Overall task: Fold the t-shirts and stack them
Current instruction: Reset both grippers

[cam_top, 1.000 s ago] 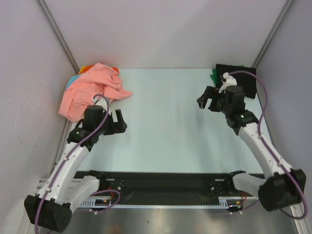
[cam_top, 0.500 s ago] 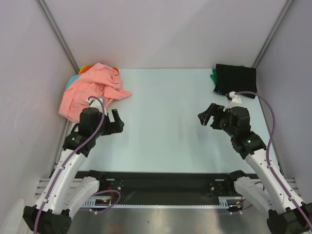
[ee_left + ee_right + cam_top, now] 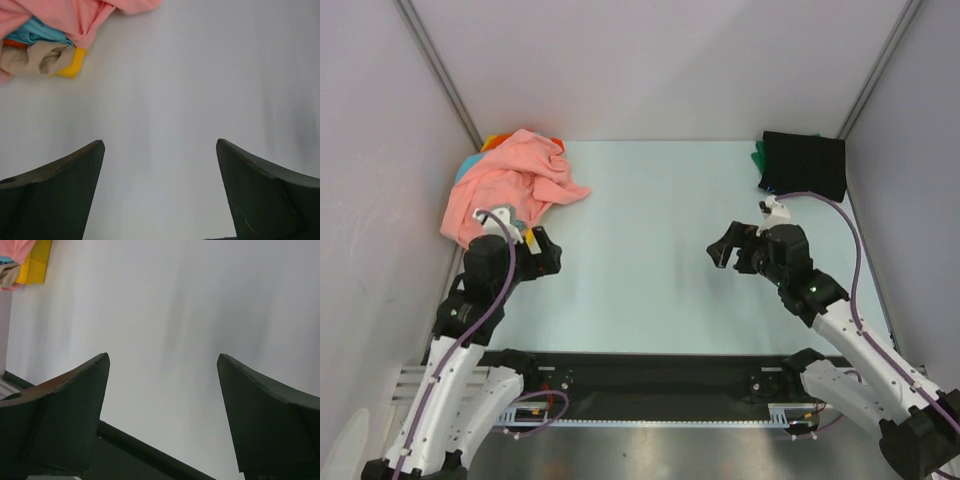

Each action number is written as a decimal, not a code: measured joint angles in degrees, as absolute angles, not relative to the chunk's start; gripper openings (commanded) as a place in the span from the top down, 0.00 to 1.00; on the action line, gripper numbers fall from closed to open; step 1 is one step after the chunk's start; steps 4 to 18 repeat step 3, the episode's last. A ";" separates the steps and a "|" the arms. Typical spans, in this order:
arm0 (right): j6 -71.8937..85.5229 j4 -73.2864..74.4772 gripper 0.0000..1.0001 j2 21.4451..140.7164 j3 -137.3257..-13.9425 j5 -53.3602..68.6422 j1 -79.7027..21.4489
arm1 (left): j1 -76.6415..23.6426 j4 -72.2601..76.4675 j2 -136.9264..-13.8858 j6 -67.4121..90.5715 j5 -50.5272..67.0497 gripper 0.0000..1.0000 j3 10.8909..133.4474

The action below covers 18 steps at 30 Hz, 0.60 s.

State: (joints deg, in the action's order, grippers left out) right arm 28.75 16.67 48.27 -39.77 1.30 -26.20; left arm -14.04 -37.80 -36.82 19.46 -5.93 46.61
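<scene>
At the far right corner of the table [image 3: 650, 300], a folded black t-shirt [image 3: 805, 165] is lying on a green one [image 3: 758, 156], evidently as the start of the stack. Against the left wall the salmon-pink t-shirt [image 3: 510, 185] is sitting crumpled over other shirts [image 3: 470, 166], perhaps teal, orange and yellow, though little of them is showing. The left gripper [image 3: 546, 256] and the right gripper [image 3: 728, 252] are both hovering over bare tabletop, jaws spread wide and holding nothing, probably readying to fetch the next shirt.
</scene>
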 measured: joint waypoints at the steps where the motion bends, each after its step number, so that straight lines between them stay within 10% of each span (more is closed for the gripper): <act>1: 28.88 16.01 0.07 48.66 -39.44 1.28 -26.57 | -14.04 -37.80 -36.23 19.49 -6.17 0.00 46.61; 18: 28.93 15.38 0.07 49.93 -39.22 0.51 -27.53 | -14.04 -37.80 -34.89 19.49 -6.79 0.00 46.61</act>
